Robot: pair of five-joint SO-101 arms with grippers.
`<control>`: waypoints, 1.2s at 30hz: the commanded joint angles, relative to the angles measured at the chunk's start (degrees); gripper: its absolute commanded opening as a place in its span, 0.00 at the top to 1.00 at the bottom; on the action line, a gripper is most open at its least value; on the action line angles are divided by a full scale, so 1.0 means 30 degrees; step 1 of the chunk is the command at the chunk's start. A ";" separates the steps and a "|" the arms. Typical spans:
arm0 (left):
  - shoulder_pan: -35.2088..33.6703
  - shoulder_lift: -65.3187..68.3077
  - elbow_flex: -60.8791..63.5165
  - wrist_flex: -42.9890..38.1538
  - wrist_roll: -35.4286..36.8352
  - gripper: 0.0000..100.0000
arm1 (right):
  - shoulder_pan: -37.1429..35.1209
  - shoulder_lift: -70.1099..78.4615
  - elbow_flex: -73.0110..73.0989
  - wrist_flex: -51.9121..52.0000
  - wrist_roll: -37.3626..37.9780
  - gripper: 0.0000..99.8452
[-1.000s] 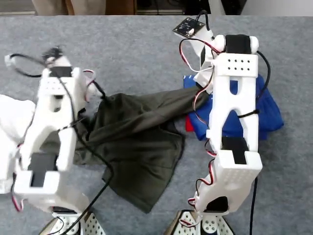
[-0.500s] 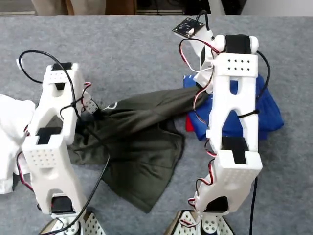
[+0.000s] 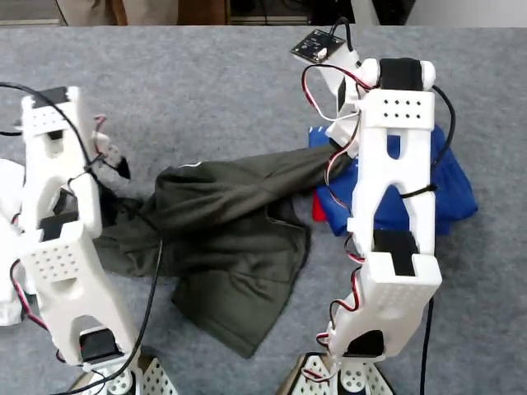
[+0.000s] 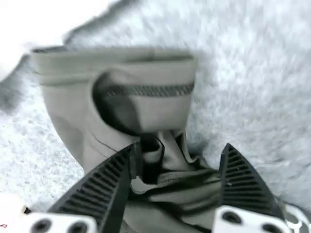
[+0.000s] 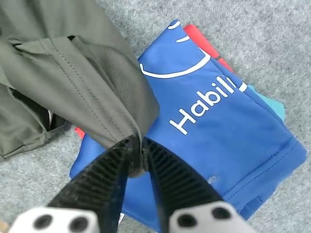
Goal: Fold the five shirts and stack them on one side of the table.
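The grey carpeted table (image 3: 206,82) lies bare toward twelve o'clock, so I can pass freely there. The crumpled olive-green fabric shirt (image 3: 239,239) sprawls across the centre. At three o'clock the folded blue printed shirt (image 3: 457,193) covers the surface, and at nine o'clock a white cloth heap (image 3: 6,185) crowds the edge.

The table (image 3: 230,82) is lit brightly and evenly. Soft, faint shadows are seen under the green shirt's (image 3: 239,239) edges and folds.
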 commanded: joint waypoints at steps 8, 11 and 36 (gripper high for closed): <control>0.2696 0.2535 -0.0733 -0.0410 0.0850 0.74 | -0.0103 -0.0190 -0.0073 -0.0147 0.0147 1.00; 0.3223 0.3648 -0.1377 -0.0293 0.1084 0.74 | -0.0073 -0.0190 -0.0073 -0.0147 0.0176 1.00; 0.0498 0.3971 -1.3656 0.0586 0.1553 0.98 | -0.0073 -0.0161 -0.0073 -0.0176 0.0176 1.00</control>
